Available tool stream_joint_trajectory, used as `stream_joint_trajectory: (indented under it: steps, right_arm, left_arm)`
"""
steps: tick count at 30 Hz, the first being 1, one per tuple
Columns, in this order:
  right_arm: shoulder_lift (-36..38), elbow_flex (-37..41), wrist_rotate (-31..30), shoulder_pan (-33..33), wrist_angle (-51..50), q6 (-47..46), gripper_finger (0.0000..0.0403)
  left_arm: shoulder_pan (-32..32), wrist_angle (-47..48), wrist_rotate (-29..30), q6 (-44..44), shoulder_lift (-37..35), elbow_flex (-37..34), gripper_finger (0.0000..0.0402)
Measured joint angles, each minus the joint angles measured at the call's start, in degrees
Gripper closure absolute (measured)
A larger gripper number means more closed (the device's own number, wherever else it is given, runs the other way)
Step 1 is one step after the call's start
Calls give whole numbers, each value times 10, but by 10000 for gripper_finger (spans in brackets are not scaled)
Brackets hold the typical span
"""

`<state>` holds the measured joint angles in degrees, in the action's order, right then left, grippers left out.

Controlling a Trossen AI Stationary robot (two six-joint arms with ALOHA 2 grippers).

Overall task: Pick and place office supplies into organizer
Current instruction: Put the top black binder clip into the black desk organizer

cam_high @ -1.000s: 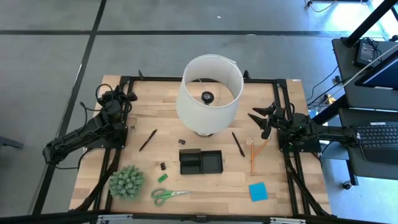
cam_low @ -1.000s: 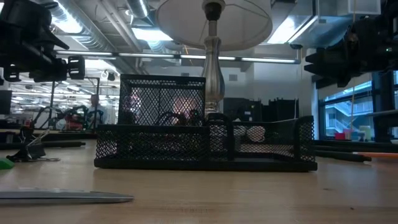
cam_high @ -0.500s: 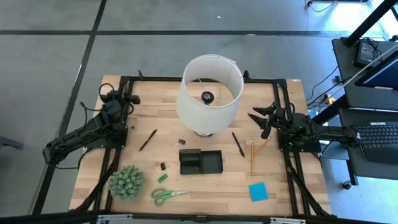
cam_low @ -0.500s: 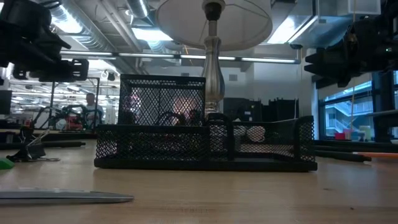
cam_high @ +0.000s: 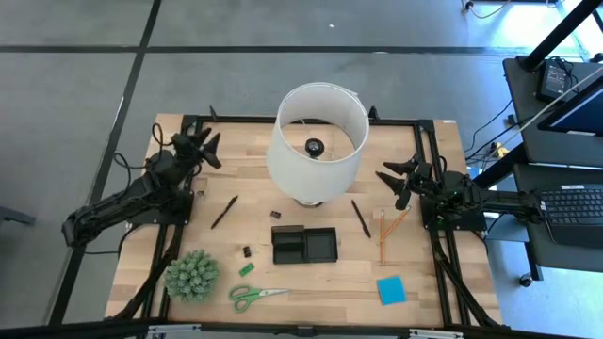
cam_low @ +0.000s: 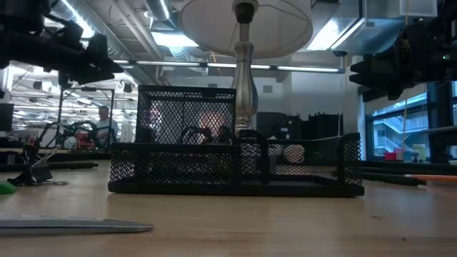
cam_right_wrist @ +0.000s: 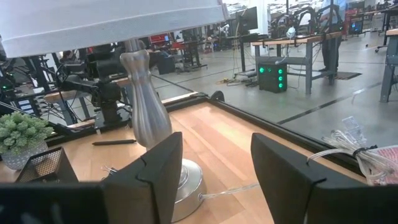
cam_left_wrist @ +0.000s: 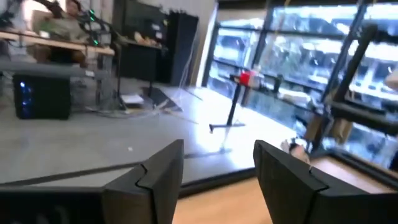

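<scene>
Nearest the front edge of the pale wooden bench [cam_high: 415, 151]: green-handled scissors [cam_high: 258, 296] lying flat, left of centre; a blue square sticky-note pad [cam_high: 391, 290] toward the front right corner; a spiky green plant ball [cam_high: 192, 275] toward the front left corner. Just behind the scissors, a small green eraser [cam_high: 246, 269] and a tiny dark clip [cam_high: 248, 251]. Mid-bench: low black mesh organizer tray with two compartments [cam_high: 304, 246], nothing visible inside it in the high view; in the low view its mesh wall [cam_low: 235, 168] stands square to the camera. Right of the tray, two orange pencils [cam_high: 382, 237] and a thin dark pen [cam_high: 361, 217]; left of it, a second thin dark pen [cam_high: 223, 212]. Behind the tray, a big white lampshade [cam_high: 318, 141] on a silver stem [cam_right_wrist: 144, 98]. Left hand [cam_high: 200, 149] hovers over the rear left corner, fingers [cam_left_wrist: 163, 180] partly spread, holding nothing. Right hand [cam_high: 396, 179] hovers near the right edge beside the lamp, fingers [cam_right_wrist: 152, 172] spread, holding nothing. All supplies lie outside the tray.
</scene>
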<state>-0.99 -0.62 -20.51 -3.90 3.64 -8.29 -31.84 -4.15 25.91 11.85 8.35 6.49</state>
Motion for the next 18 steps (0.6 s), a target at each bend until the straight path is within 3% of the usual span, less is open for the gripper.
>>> stream_joint_trajectory:
  steps: [6, 12, 16, 18]
  right_arm:
    - [0, 0, 0, 0, 0, -2, 210]
    - [0, 0, 0, 0, 0, -2, 210]
    - [0, 0, 0, 0, 0, -2, 210]
    - [0, 0, 0, 0, 0, -2, 210]
  left_arm:
    - [17, 170, -8, -15, 135, 120, 213]
    - [22, 383, -106, 11, 318, 282, 214]
    - [21, 527, -119, 49, 433, 381, 214]
    - [22, 608, -121, 19, 485, 419, 216]
